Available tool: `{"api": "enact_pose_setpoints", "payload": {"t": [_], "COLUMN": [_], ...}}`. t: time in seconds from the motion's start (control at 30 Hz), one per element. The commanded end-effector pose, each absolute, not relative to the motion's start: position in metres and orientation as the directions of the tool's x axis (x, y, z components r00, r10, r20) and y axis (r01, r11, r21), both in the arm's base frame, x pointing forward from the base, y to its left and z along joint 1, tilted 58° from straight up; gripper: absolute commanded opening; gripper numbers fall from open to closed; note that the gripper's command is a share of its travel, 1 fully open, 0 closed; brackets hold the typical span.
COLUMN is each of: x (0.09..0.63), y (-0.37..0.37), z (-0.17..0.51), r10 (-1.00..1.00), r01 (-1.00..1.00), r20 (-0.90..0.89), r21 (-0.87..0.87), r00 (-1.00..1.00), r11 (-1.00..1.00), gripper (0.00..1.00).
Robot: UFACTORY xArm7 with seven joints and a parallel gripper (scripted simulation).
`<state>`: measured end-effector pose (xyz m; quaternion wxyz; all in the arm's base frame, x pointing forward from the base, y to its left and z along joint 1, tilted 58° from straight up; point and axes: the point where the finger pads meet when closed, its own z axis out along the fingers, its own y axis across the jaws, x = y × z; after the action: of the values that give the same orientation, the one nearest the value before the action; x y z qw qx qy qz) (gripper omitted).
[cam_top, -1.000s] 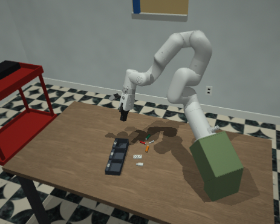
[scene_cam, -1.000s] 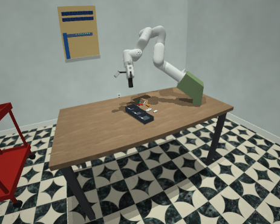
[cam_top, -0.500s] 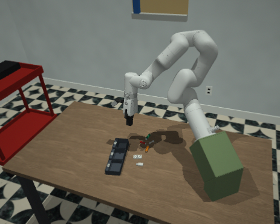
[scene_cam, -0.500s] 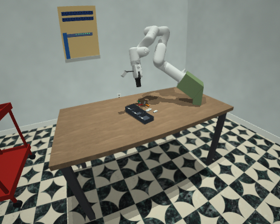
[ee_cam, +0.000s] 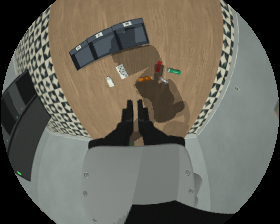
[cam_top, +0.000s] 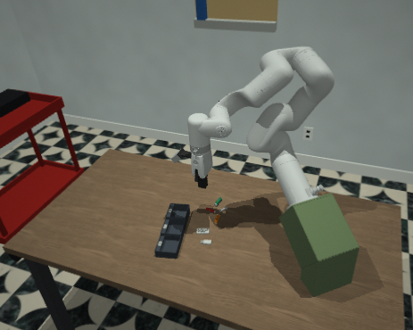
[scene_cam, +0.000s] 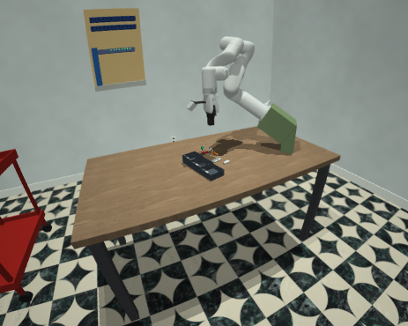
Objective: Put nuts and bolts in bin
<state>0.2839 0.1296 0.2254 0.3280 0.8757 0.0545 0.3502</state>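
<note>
The gripper (cam_top: pixel 202 185) (scene_cam: pixel 211 122) (ee_cam: pixel 135 106) is closed to a narrow gap, grips nothing, and points down above the tabletop (cam_top: pixel 119 209) (scene_cam: pixel 140 188) (ee_cam: pixel 190 45), clear of every item. Nearest in the wrist view lies an orange piece (cam_top: pixel 217 218) (scene_cam: pixel 215 153) (ee_cam: pixel 145 78). Just beside it is a slim silver-grey piece (cam_top: pixel 223 210) (ee_cam: pixel 163 80), possibly a bolt; its type cannot be confirmed. A red piece (cam_top: pixel 210 210) (scene_cam: pixel 204 152) (ee_cam: pixel 158 66) and a green cylindrical piece (cam_top: pixel 218 202) (scene_cam: pixel 203 148) (ee_cam: pixel 174 71) complete this cluster. Apart from it lie a white dotted tile (cam_top: pixel 202 231) (scene_cam: pixel 216 159) (ee_cam: pixel 122 71) and a small white bottle-shaped item (cam_top: pixel 206 242) (scene_cam: pixel 226 162) (ee_cam: pixel 110 81). Beyond them stands a row of three dark bins (cam_top: pixel 166 256) (scene_cam: pixel 197 170) (ee_cam: pixel 131 46). Each carries a pale label; the lettering is too small to read, so bin E cannot be identified. No nut can be made out.
</note>
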Motion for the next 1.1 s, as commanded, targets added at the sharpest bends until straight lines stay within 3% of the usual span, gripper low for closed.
{"api": "enact_pose_setpoints", "payload": {"t": [0.0,0.3,0.6,1.07], "x": [0.279,0.279,0.337,0.44], "y": [0.131,0.131,0.124,0.112], "z": [0.224,0.224,0.222,0.218], "r10": [0.33,0.33,0.53,0.53], "r01": [-0.145,-0.145,0.068,0.068], "r20": [0.578,0.578,0.381,0.381], "r21": [0.625,0.625,0.761,0.761], "r00": [0.747,0.747,0.758,0.758], "r11": [-0.767,-0.767,-0.645,-0.645], "gripper": [0.07,0.07,0.07,0.07]}}
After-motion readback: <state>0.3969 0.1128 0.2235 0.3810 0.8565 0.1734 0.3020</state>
